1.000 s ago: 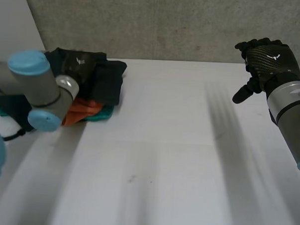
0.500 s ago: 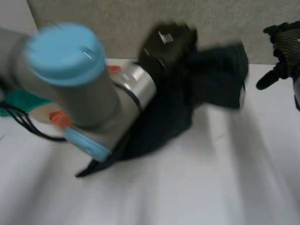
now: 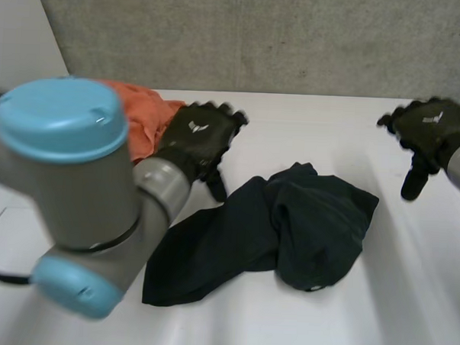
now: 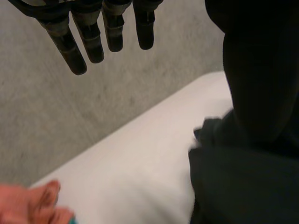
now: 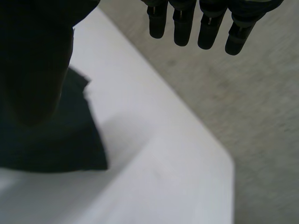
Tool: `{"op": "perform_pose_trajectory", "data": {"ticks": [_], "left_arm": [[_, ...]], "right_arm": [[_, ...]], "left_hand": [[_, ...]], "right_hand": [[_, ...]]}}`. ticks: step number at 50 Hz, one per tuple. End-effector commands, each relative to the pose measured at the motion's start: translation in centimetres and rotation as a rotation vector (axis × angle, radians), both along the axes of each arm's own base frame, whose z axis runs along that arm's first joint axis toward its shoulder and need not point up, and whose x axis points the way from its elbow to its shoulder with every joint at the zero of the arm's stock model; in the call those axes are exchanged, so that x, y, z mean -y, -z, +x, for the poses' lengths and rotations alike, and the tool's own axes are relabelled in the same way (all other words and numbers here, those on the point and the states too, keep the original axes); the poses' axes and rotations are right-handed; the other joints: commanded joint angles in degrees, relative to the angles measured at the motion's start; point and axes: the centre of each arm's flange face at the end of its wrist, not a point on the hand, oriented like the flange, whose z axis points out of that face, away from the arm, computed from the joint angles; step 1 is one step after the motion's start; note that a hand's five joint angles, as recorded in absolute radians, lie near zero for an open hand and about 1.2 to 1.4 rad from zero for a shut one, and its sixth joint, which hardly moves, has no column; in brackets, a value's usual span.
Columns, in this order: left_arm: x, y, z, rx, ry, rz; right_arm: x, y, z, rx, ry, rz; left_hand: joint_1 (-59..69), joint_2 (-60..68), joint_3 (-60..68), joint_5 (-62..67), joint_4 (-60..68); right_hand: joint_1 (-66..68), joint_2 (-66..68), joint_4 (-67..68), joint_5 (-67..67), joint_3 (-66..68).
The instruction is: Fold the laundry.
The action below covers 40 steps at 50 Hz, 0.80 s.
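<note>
A dark navy garment (image 3: 289, 228) lies crumpled in the middle of the white table (image 3: 308, 122). My left hand (image 3: 197, 137) hovers just beyond the garment's left end, open with straight fingers (image 4: 93, 37) and nothing in them. In the left wrist view the garment (image 4: 233, 186) lies below the thumb. Over the table's right edge my right hand (image 3: 434, 128) is raised and open, apart from the cloth. Its fingers (image 5: 201, 23) hang straight, and the garment's right corner (image 5: 70, 144) lies under the thumb.
An orange cloth (image 3: 144, 119) sits bunched at the back left, behind my left hand, and shows again as orange cloth (image 4: 37, 205) in the left wrist view. A grey concrete wall (image 3: 259, 36) runs along the table's far edge. My left arm (image 3: 68, 204) looms over the near left.
My left hand swung the dark garment from the pile at the left to the table's middle and let go of it. The right hand drifted right and a little lower.
</note>
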Motion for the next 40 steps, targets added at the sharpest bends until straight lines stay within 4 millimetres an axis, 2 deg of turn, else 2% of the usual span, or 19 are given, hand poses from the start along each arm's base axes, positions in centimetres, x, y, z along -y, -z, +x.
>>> {"op": "perform_pose_trajectory", "data": {"ticks": [1, 4, 9, 17, 20, 21, 23, 24, 25, 26, 30, 31, 32, 33, 35, 36, 37, 39, 40], "left_arm": [[-2.3, 3.9, 3.1, 0.086, -0.019, 0.106], [-2.6, 5.7, 3.5, 0.103, -0.022, 0.122], [-2.3, 8.7, 3.2, 0.124, -0.018, 0.13], [-1.3, 11.2, 1.6, 0.137, 0.008, 0.145], [-0.8, 12.2, 1.0, 0.144, 0.015, 0.151], [-0.3, 12.8, 0.4, 0.151, 0.017, 0.148], [0.2, 13.3, -0.1, 0.16, 0.016, 0.143], [0.4, 13.4, -0.3, 0.162, 0.015, 0.138], [0.9, 13.6, -0.6, 0.166, 0.012, 0.133], [1.0, 13.6, -0.8, 0.167, 0.011, 0.129], [1.5, 12.6, -1.2, 0.153, -0.007, 0.093], [1.6, 12.3, -1.2, 0.148, -0.013, 0.085], [1.6, 11.5, -1.2, 0.136, -0.018, 0.07], [1.7, 9.0, -1.1, 0.085, -0.031, 0.032], [1.5, 6.0, -0.7, 0.03, -0.046, -0.016], [1.3, 4.5, -0.4, 0.001, -0.054, -0.036], [0.8, 2.0, 0.1, -0.062, -0.059, -0.058], [0.1, -0.3, 0.7, -0.139, -0.065, -0.062], [-0.3, -1.2, 1.1, -0.176, -0.063, -0.053]], "right_arm": [[-2.3, 3.0, 1.2, 0.173, -0.009, 0.167], [-4.1, 4.7, 2.5, 0.264, -0.074, 0.262], [-6.3, 7.0, 2.9, 0.296, -0.109, 0.382], [-6.4, 9.1, 3.2, 0.291, -0.112, 0.375], [-6.3, 9.5, 3.4, 0.287, -0.111, 0.372], [-6.0, 9.6, 3.4, 0.287, -0.105, 0.36], [-5.8, 9.5, 3.3, 0.286, -0.098, 0.346], [-5.6, 9.4, 3.2, 0.283, -0.097, 0.334], [-5.6, 9.4, 3.2, 0.282, -0.097, 0.33], [-5.5, 9.4, 3.3, 0.284, -0.099, 0.327], [-5.2, 8.4, 3.3, 0.273, -0.112, 0.291], [-5.1, 8.0, 3.3, 0.267, -0.117, 0.272], [-5.0, 6.7, 3.3, 0.251, -0.133, 0.218], [-4.9, 5.7, 3.3, 0.24, -0.145, 0.175], [-4.8, 4.1, 3.3, 0.21, -0.169, 0.105], [-4.7, 2.5, 3.2, 0.171, -0.184, 0.044], [-4.6, 1.5, 3.1, 0.149, -0.189, 0.007], [-4.0, -0.2, 2.7, 0.109, -0.185, -0.051], [-3.1, -1.7, 2.2, 0.075, -0.174, -0.104]], "left_hand": [[-2.0, -0.9, -1.5, -1.0, -1.0], [-1.7, -0.6, -1.1, -0.7, -0.6], [-0.8, 0.3, -0.3, 0.2, 0.2], [4.2, 5.3, 4.7, 5.2, 5.2], [13.6, 14.7, 14.2, 14.6, 14.7], [21.9, 23.1, 22.5, 23.0, 23.0], [34.1, 35.2, 34.6, 35.1, 35.1], [42.0, 43.1, 42.5, 43.0, 43.0], [57.5, 58.6, 58.1, 58.5, 58.6], [64.5, 65.6, 65.1, 65.5, 65.6], [65.9, 67.0, 66.5, 66.9, 67.0], [65.9, 67.0, 66.5, 66.9, 67.0], [65.9, 67.0, 66.5, 66.9, 67.0], [65.9, 67.0, 66.5, 66.9, 67.0], [65.9, 67.0, 66.5, 66.9, 67.0], [65.9, 67.0, 66.5, 66.9, 67.0], [65.9, 67.0, 66.5, 66.9, 67.0], [65.9, 67.0, 66.5, 66.9, 67.0], [65.9, 67.0, 66.5, 66.9, 67.0]], "right_hand": [[-3.0, -2.1, -1.7, -2.3, -1.6], [-3.0, -2.1, -1.7, -2.3, -1.6], [-3.0, -2.1, -1.7, -2.3, -1.6], [-1.1, -0.2, 0.2, -0.4, 0.3], [16.7, 17.6, 18.0, 17.4, 18.1], [31.4, 32.3, 32.7, 32.1, 32.8], [45.3, 46.2, 46.6, 46.0, 46.7], [57.7, 58.6, 59.0, 58.4, 59.1], [63.3, 64.2, 64.6, 64.0, 64.7], [67.0, 67.9, 68.2, 67.7, 68.3], [67.0, 67.9, 68.3, 67.7, 68.4], [67.0, 67.9, 68.3, 67.7, 68.4], [67.0, 67.9, 68.3, 67.7, 68.4], [67.0, 67.9, 68.3, 67.7, 68.4], [67.0, 67.9, 68.3, 67.7, 68.4], [67.0, 67.9, 68.3, 67.7, 68.4], [67.0, 67.9, 68.3, 67.7, 68.4], [67.0, 67.9, 68.3, 67.7, 68.4], [67.0, 67.9, 68.3, 67.7, 68.4]]}}
